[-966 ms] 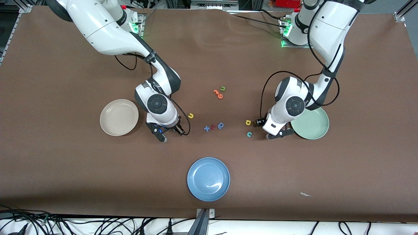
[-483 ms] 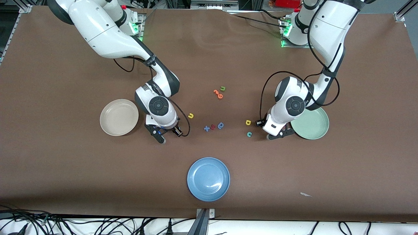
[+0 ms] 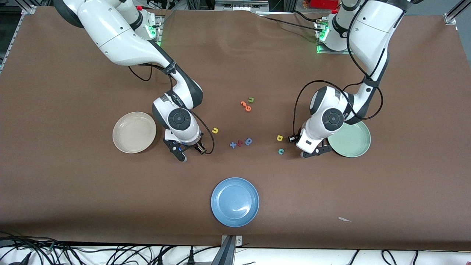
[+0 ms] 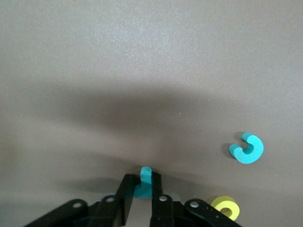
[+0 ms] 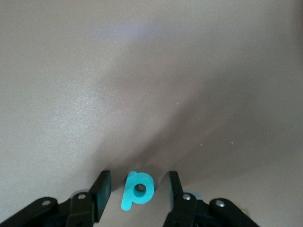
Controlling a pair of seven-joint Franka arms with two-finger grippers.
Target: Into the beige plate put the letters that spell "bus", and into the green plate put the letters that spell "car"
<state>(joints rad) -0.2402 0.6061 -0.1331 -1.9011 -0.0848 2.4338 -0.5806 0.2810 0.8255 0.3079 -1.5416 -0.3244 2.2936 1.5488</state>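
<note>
Front view, read across from the right arm's end of the table.

- The beige plate [image 3: 134, 132] sits at mid-height of the frame, nothing in it.
- The right gripper [image 5: 137, 182] is low at the table just beside that plate. In the right wrist view its fingers [image 5: 103, 187] stand apart, with the teal b [image 5: 138, 189] flat on the table between them and a gap on each side.
- The yellow u [image 3: 215, 130] lies just beside the right wrist.
- Frame centre: a short row of a blue x [image 3: 233, 144], a small red letter [image 3: 240, 143] and a blue rounded letter [image 3: 248, 141]. Higher in the frame are the orange letters [image 3: 245, 106], with a green u [image 3: 251, 99] near them.
- The blue plate [image 3: 234, 201] lies lower centre, nearest the camera.
- The yellow a [image 3: 279, 138] and, just below it in the frame, the teal c [image 3: 280, 151] lie near each other on the table.
- The left gripper [image 4: 142, 177] is down at the table between those two letters and the green plate [image 3: 351, 141]. In the left wrist view its fingers are pressed onto the teal r [image 4: 144, 182].
- The green plate is empty, partly covered by the left wrist.
</note>
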